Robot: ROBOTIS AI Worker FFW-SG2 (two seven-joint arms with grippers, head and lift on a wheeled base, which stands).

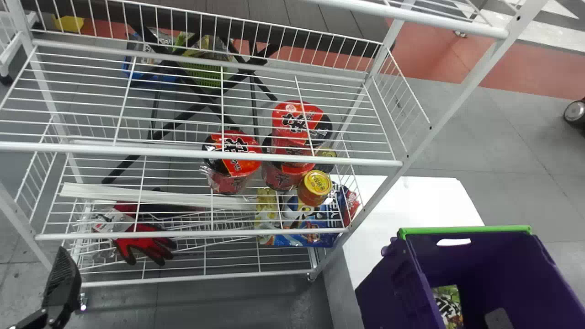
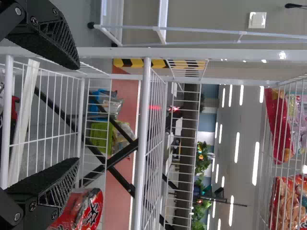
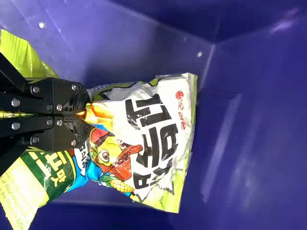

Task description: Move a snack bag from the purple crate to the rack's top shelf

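A white wire rack (image 1: 137, 151) holds red noodle cups (image 1: 235, 153), a yellow-lidded jar (image 1: 315, 186), blue packets (image 1: 327, 217) and red-and-black gloves (image 1: 148, 242) on its lower shelves (image 1: 183, 234), and bagged snacks (image 2: 288, 201) higher up. To its right, a purple crate (image 1: 493, 265) stands on a white surface (image 1: 411, 201).

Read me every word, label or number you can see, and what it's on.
Snack bag: large black lettering, sideways; no sure reading.
Yellow-green packet: sideways lettering; no sure reading.
Red tub lid: black characters behind rack wire; no sure reading.
Yellow lid: print too small.
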